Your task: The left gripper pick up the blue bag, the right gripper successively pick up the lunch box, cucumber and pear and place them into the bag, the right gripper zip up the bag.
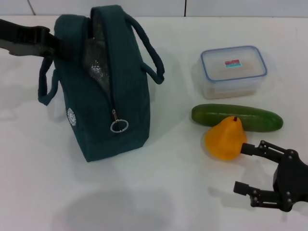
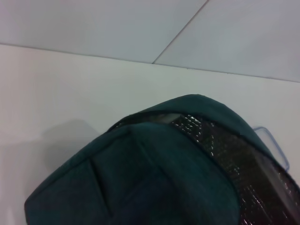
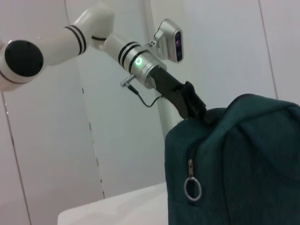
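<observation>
Standing upright on the white table (image 1: 159, 202), the blue bag (image 1: 120, 96) fills the 10 o'clock part of the head view, its zip parted along the top so silver foil lining (image 1: 94, 62) shows. Ring zip pull (image 1: 119, 126) hangs low on the near end; white round logo (image 1: 71, 117) on the side panel. Left gripper (image 1: 54, 42) reaches in from 9 o'clock and meets the bag's far top corner; its fingers are closing on the fabric. Lunch box (image 1: 233, 71) sits at 2 o'clock, lid on, well apart from the bag. Cucumber (image 1: 255, 118) lies crosswise just in front of it. Pear (image 1: 225, 138) rests against the cucumber's near side, stem up. Right gripper (image 1: 245, 168) at 4 o'clock, fingers spread wide, nothing held, upper fingertip just beside the pear.
</observation>
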Controlling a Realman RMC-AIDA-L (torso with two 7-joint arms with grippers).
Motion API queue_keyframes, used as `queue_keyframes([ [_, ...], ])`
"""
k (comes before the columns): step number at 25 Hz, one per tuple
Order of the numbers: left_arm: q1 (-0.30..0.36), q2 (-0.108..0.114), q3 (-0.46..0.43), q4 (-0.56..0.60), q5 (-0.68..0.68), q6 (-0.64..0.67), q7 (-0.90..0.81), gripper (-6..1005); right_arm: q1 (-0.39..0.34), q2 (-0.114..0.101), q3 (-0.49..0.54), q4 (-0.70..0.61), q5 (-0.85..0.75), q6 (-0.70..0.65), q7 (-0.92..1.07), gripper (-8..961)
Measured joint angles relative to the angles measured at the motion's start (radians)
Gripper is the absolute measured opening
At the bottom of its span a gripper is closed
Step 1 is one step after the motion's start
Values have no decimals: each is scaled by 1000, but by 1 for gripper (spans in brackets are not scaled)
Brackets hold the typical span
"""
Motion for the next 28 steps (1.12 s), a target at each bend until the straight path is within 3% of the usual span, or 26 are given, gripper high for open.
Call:
queue_keyframes([
  [4, -2, 2, 2, 2, -16, 9, -1, 132, -6, -1, 1, 6, 27, -9, 3, 870],
  [7, -1, 9, 1, 3, -69, 22, -15, 46, -18, -4, 2, 36, 134, -38, 54, 870],
  [14, 5, 10, 1, 1, -163, 38, -27, 42, -38, -6, 3, 181, 537, -30, 449, 870],
  [21, -3, 5, 1, -32, -181, 39, -20, 41, -25, -4, 3, 222, 678, 222, 839, 870],
  [28, -35, -9, 3, -77, -185, 36, -4, 42, 50, 6, 3, 229, 719, 386, 929, 870],
])
